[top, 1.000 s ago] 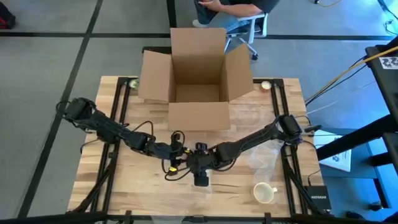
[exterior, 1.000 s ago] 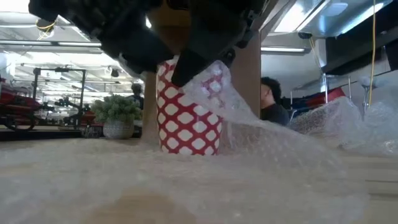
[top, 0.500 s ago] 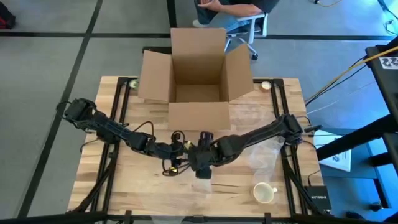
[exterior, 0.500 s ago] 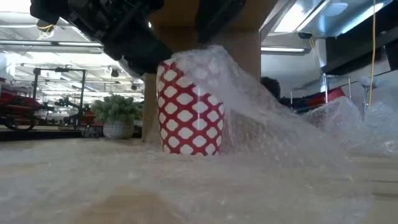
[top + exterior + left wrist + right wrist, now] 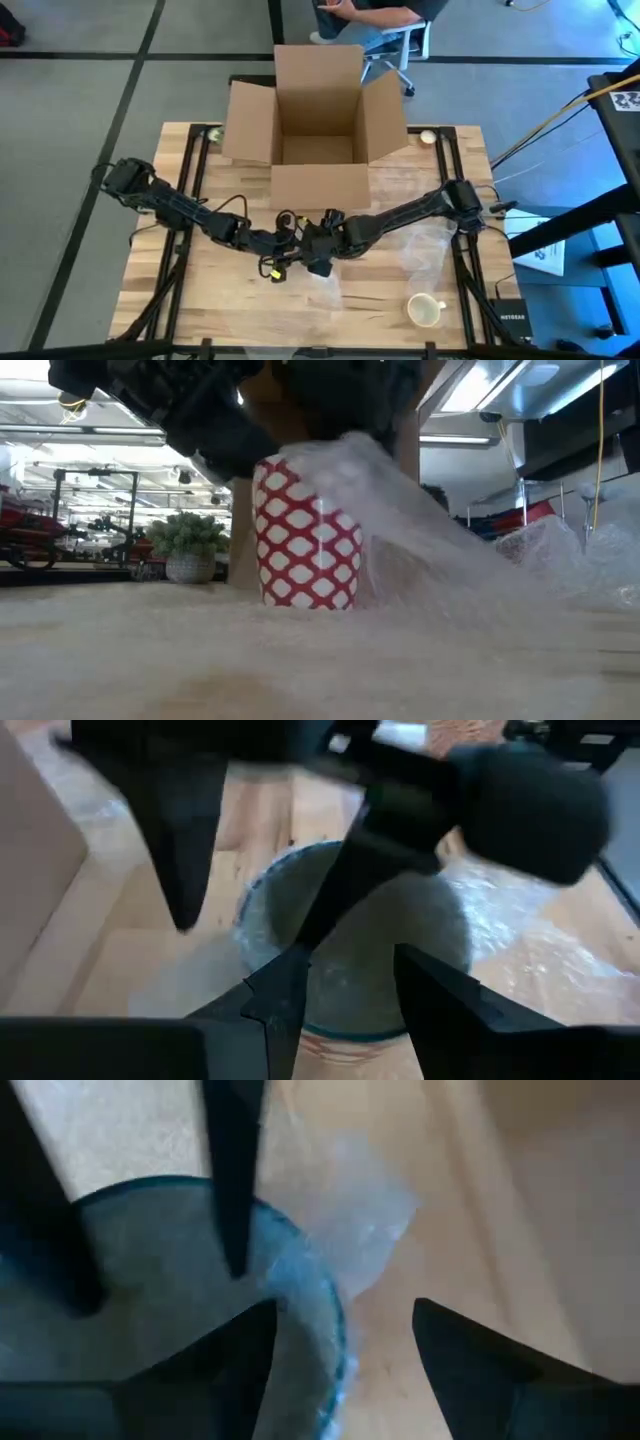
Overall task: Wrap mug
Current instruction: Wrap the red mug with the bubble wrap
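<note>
Bubble wrap (image 5: 420, 550) is now seen draped higher over the red-and-white patterned mug (image 5: 305, 540) than it was 1 second ago: then only a flap was pinched at the rim, whereas now the sheet is carried across the top and down 1 side, and in the high view the right gripper (image 5: 322, 243) is found shifted up the table toward the cardboard box (image 5: 315, 120). By this the fold-over step is judged to be under way, with the near face of the mug still bare and the wrapping far from complete. The mug stands upright at the middle of the wooden table (image 5: 200, 300), on the spread sheet. The left gripper (image 5: 345, 985) is held directly over the mug's mouth, its 2 fingers parted and inside the rim, with nothing clamped between them. The right gripper (image 5: 345, 1350) is also set open at the rim, 1 finger just inside and 1 outside, a fold of wrap lying just beyond it. A second, plain mug (image 5: 425, 310) is left well apart near the table's right front corner.
</note>
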